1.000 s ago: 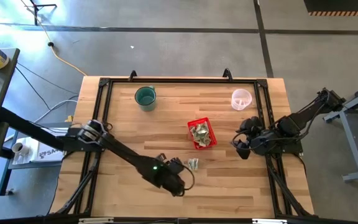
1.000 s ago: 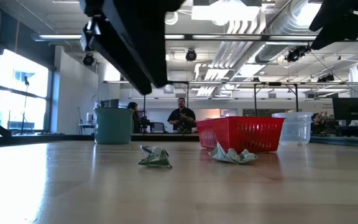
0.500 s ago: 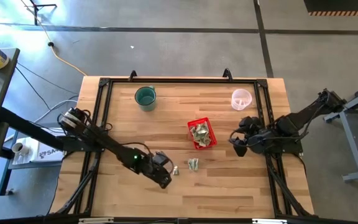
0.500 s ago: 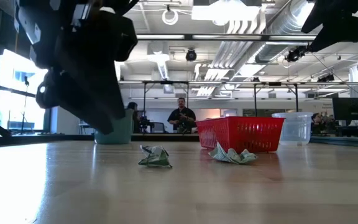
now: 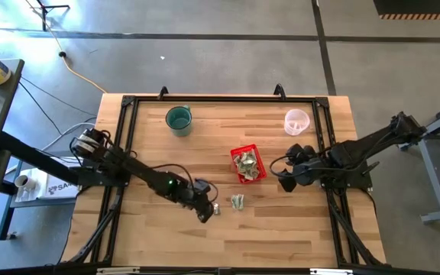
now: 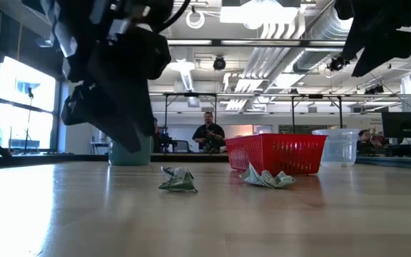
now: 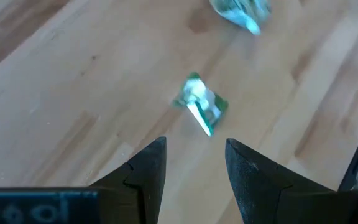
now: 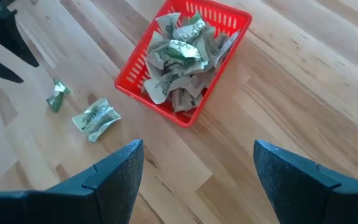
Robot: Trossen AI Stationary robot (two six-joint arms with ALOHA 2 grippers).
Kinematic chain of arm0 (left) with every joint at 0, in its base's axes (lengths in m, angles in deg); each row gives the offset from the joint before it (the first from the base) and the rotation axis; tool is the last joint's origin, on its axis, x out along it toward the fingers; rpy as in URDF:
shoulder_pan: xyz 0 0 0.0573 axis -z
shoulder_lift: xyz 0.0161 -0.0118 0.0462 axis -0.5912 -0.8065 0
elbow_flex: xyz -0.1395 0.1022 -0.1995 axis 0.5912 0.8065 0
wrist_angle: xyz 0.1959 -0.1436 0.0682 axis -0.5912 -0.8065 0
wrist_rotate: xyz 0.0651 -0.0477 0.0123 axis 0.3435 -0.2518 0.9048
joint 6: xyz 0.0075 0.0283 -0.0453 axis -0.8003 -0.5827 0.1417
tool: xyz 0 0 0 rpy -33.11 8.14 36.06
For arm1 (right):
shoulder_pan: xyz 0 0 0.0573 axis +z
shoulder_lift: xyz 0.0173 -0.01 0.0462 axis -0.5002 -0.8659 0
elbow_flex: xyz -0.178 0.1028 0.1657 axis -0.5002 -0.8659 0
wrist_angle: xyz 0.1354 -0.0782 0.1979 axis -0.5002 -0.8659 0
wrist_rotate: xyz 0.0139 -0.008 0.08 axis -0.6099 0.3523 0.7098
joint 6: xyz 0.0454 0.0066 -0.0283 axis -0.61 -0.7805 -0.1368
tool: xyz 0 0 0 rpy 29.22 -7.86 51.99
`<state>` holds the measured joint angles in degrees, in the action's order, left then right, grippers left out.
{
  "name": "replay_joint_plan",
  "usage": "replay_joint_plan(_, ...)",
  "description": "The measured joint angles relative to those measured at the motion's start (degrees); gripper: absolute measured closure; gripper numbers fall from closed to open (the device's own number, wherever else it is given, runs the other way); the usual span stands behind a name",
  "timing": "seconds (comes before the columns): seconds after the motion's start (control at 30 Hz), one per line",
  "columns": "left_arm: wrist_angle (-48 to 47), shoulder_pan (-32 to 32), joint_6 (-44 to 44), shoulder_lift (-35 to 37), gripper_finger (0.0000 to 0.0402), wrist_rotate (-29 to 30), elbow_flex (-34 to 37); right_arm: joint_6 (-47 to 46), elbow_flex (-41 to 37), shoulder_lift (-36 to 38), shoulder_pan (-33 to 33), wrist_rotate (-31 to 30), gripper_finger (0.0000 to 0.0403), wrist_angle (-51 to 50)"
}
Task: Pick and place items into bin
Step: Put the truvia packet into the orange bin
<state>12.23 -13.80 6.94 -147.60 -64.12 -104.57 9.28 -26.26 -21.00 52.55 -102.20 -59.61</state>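
Left claw, spread and empty, hovers just short of a crumpled wrapper on open tabletop.

In the left wrist view a second wrapper piece at the upper edge is blurred and cut off. In the low view the dark arm hides most of the teal cup.

Bright, even light falls from ceiling lamps at twelve o'clock in the low view, with window glare at nine. Shadows on the surface are soft. In the left wrist view, a crumpled wrapper looks motion-blurred.
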Motion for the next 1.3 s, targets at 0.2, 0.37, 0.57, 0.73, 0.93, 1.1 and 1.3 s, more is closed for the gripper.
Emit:
replay_joint_plan(0.2, 0.09, -2.84, 8.98, -0.02, 0.0204, 1.46, -0.25, -0.32, 0.0, -0.43, -0.17, 1.34, 0.011, 0.02)
replay_joint_plan(0.37, -1.83, -2.15, 9.92, -2.76, 0.0204, 2.91, -4.2, 0.78, 0.0, -0.43, -0.17, 2.2, 0.011, -0.29)
replay_joint_plan(0.57, -9.22, -1.77, 11.12, -10.34, 0.0204, 2.63, -12.09, 3.41, 0.0, -0.41, -0.17, 2.17, 0.011, -0.87)
replay_joint_plan(0.73, -13.92, -1.81, 13.3, -13.24, 0.0204, 2.2, -16.24, 4.2, 0.0, -0.44, -0.14, 2.38, 0.011, -1.48)
replay_joint_plan(0.93, -14.93, -1.8, 12.97, -14.95, 0.0204, 1.49, -17.78, 4.2, 0.0, -0.56, -0.14, 2.37, 0.011, -2.13)
replay_joint_plan(1.1, -12.99, -1.8, 12.97, -16.65, 0.0204, -1.57, -18.25, 4.14, 0.0, -0.47, -0.04, 2.56, 0.011, -2.5)
replay_joint_plan(1.3, -17.62, -0.7, 3.0, -16.75, 0.0204, 0.2, -22.2, 3.76, 0.0, -0.47, -0.03, 2.58, 0.011, -2.34)
